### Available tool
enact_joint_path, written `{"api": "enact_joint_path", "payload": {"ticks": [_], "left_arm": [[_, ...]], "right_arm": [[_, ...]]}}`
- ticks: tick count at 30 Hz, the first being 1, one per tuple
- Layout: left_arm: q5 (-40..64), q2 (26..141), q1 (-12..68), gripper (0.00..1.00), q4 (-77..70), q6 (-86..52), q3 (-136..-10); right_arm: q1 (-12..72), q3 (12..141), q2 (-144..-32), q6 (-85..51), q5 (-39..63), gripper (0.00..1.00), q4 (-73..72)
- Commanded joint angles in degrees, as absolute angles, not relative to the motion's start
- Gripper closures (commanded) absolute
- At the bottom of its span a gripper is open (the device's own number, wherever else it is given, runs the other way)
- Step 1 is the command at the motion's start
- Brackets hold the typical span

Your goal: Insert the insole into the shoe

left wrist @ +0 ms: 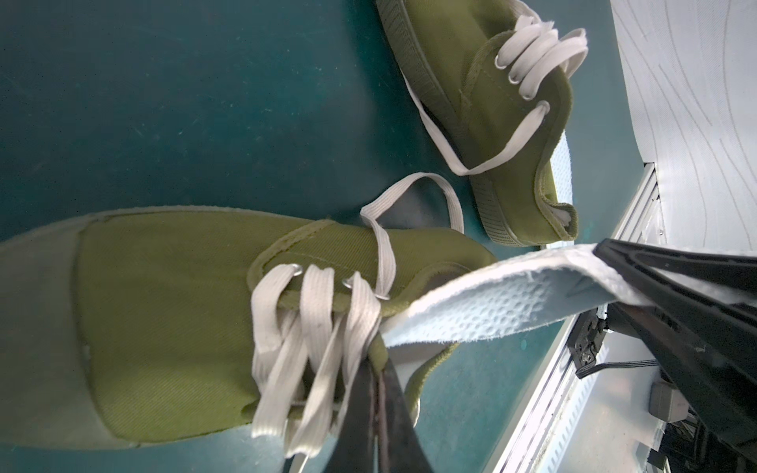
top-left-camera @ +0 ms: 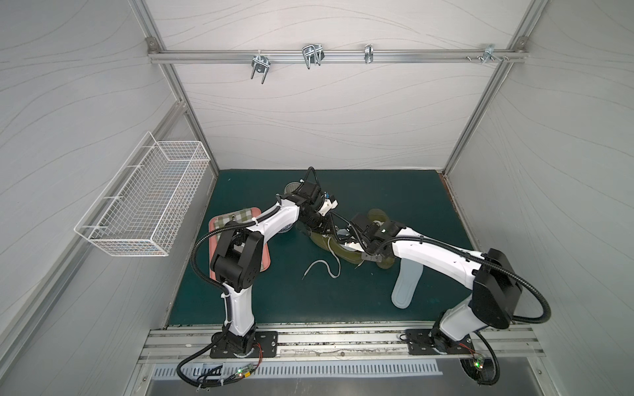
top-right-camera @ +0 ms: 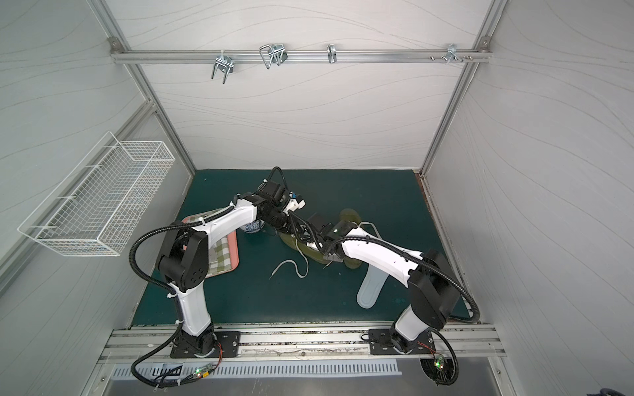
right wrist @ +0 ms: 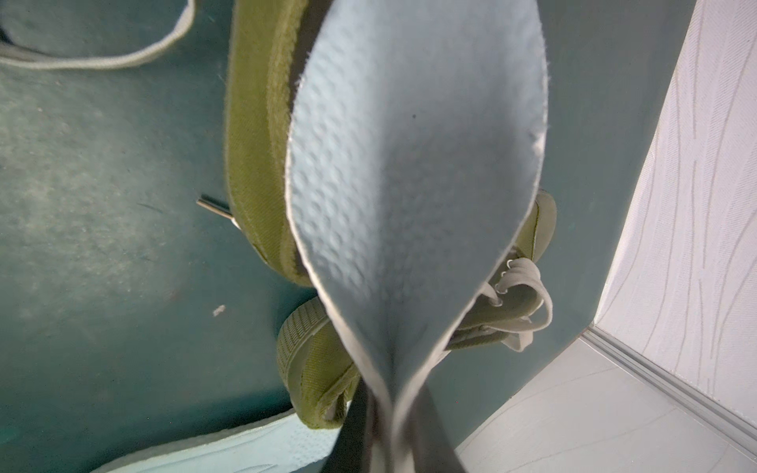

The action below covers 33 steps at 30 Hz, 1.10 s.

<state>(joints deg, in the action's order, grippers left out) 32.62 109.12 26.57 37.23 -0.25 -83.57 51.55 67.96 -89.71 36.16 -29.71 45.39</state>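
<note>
An olive-green shoe [left wrist: 172,311] with white laces lies mid-mat, seen in both top views [top-left-camera: 326,245]. My left gripper [left wrist: 379,352] is shut on the olive cloth at the edge of the shoe's opening, beside the laces. My right gripper [right wrist: 391,413] is shut on the rear end of a light blue dimpled insole [right wrist: 409,164], which is folded into a trough between the jaws. The insole's [left wrist: 491,305] front end points into the shoe's opening and touches its rim. How far it reaches inside is hidden.
A second olive shoe [left wrist: 471,61] lies just beyond, under the right arm [top-left-camera: 377,216]. A loose light blue insole [top-left-camera: 406,281] lies on the mat by the right arm. A pink tray [top-right-camera: 235,253] with checked cloth, a patterned bowl [top-right-camera: 252,227] and a wire basket [top-left-camera: 147,202] are at the left.
</note>
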Motion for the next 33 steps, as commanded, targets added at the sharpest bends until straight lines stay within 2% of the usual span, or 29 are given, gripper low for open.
{"api": "enact_joint_path", "payload": {"ticks": [1, 11, 24, 33], "left_arm": [[35.19, 109.82, 26.69, 1.00, 37.17, -0.15, -86.73], [35.95, 109.46, 26.67, 1.00, 35.64, -1.34, -85.46], [36.82, 106.91, 26.72, 1.00, 31.42, -4.40, -81.26], [38.66, 106.41, 26.62, 1.00, 29.22, -7.26, -79.51]], "right_arm": [[52.86, 67.57, -89.35, 37.93, -29.81, 0.87, 45.69], [54.78, 67.62, -91.77, 37.01, -23.17, 0.88, 45.89], [48.83, 77.52, -95.49, 28.54, -10.88, 0.89, 55.94], [45.60, 79.29, -97.46, 22.57, -3.12, 0.91, 57.62]]}}
